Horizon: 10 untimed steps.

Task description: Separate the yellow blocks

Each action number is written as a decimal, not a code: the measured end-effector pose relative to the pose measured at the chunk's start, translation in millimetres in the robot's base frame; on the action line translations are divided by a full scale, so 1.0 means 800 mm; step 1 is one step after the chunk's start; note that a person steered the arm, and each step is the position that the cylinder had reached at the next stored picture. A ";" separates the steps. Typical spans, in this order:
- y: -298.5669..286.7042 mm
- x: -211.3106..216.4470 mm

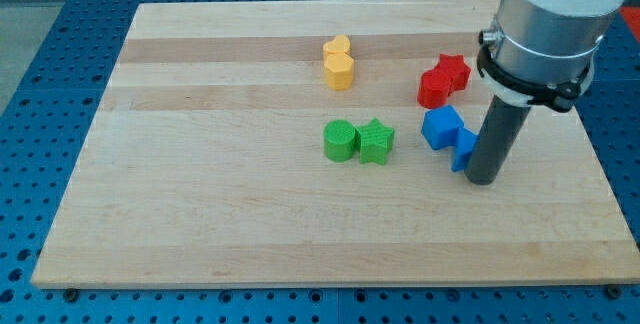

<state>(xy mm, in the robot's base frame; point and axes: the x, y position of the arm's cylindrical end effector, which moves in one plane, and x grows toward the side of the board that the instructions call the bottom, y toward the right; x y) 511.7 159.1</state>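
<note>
At the right side of the board, my tip (484,180) rests on the wood just beside the blue blocks — I carry no fingers to spread or pinch, only a straight dark rod hanging from the grey cylinder of the arm (548,24). The rod stands upright and covers the right edge of a small blue block (463,150), whose shape I cannot make out because it is partly hidden; whether the rod actually touches it I cannot tell. Touching that block on its far-left side is a larger blue block (441,126), chunky and angular. Farther back, near the rod's collar, sit two red blocks pressed together: a red star (453,70) and, on its near-left side, a red block (434,88) with a rounded, faceted outline. Left of the blue pair, toward the middle of the board, a green cylinder (340,140) and a green star (376,141) lie side by side, touching. The yellow blocks are well apart from my tip, at the far middle of the board — a yellow heart-like block (337,48) at the back and a yellow hexagon-like block (340,70) in front of it, the two in contact. All of it sits on a pale wooden board (200,214) laid over a blue perforated table (40,84).
</note>
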 end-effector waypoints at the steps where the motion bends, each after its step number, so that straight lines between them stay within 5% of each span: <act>1: -0.001 0.005; 5: -0.182 0.027; 10: -0.193 -0.137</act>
<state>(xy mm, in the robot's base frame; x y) 402.4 4.6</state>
